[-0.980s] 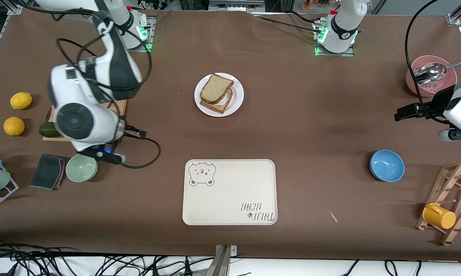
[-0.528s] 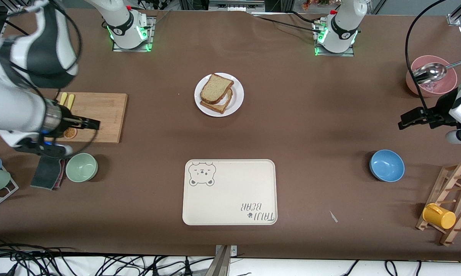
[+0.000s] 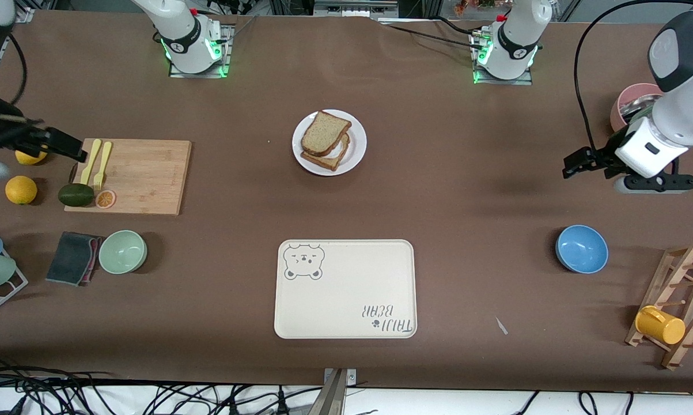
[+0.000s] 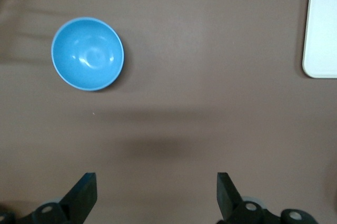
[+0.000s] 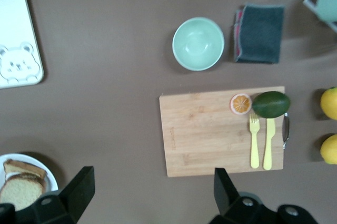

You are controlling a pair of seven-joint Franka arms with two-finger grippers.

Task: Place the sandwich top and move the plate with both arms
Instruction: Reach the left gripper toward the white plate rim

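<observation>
The white plate [image 3: 355, 154] stands in the middle of the table, nearer the arms' bases. The sandwich top [image 3: 325, 132], a brown speckled slice, lies on a lower slice on it; both show in the right wrist view [image 5: 21, 188]. My right gripper [image 3: 64, 147] is open and empty in the air over the cutting board's edge [image 5: 151, 195]. My left gripper [image 3: 576, 163] is open and empty over bare table near the blue bowl [image 4: 156, 197]. Both are well away from the plate.
A cream bear tray [image 3: 345, 288] lies nearer the camera than the plate. The cutting board [image 3: 139, 176] with fork, knife and avocado, lemons, a green bowl [image 3: 122, 251] and a sponge are at the right arm's end. A blue bowl [image 3: 581, 248], pink bowl [image 3: 625, 106] and mug rack [image 3: 669, 311] are at the left arm's end.
My right arm has swung away from over the cutting board and green bowl toward its end of the table. My left gripper has moved in toward the middle. Plate and bread have not moved.
</observation>
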